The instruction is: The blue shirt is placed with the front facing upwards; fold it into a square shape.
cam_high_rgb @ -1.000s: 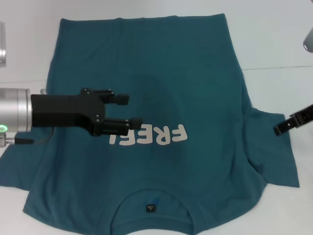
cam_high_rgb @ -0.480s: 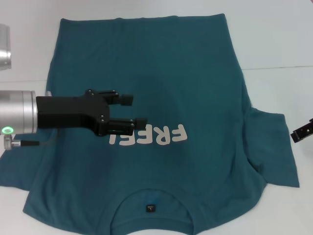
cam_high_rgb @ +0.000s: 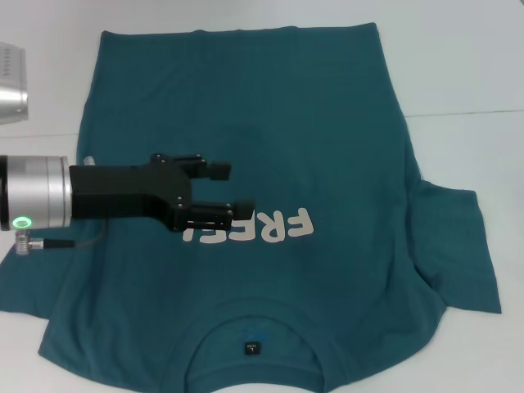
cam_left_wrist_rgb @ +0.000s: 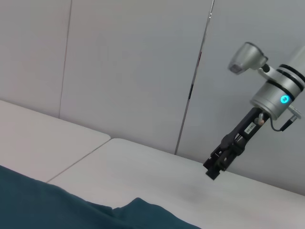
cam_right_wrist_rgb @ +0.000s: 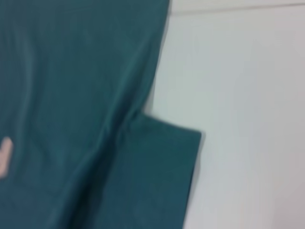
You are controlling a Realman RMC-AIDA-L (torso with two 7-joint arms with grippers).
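Note:
The blue shirt (cam_high_rgb: 270, 123) lies flat on the white table, front up. Its whitish "FREE!" print (cam_high_rgb: 262, 227) and the black neck label (cam_high_rgb: 252, 348) face me, with the collar nearest me. My left gripper (cam_high_rgb: 231, 190) hovers over the shirt's left-middle, at the far edge of the print, open with nothing between its fingers. The right gripper (cam_left_wrist_rgb: 217, 167) is out of the head view. It shows only far off in the left wrist view, raised above the table beyond the shirt's sleeve (cam_left_wrist_rgb: 143, 212). That sleeve (cam_right_wrist_rgb: 157, 176) and the shirt's side edge fill the right wrist view.
White table (cam_high_rgb: 467, 49) surrounds the shirt, with a seam line (cam_high_rgb: 471, 110) running across on the right. A silver arm part (cam_high_rgb: 12, 78) sits at the far left edge. Grey wall panels (cam_left_wrist_rgb: 119, 62) stand behind the table.
My left gripper has slid to the right across the shirt toward the print. The right gripper has pulled away to the right and left the head view.

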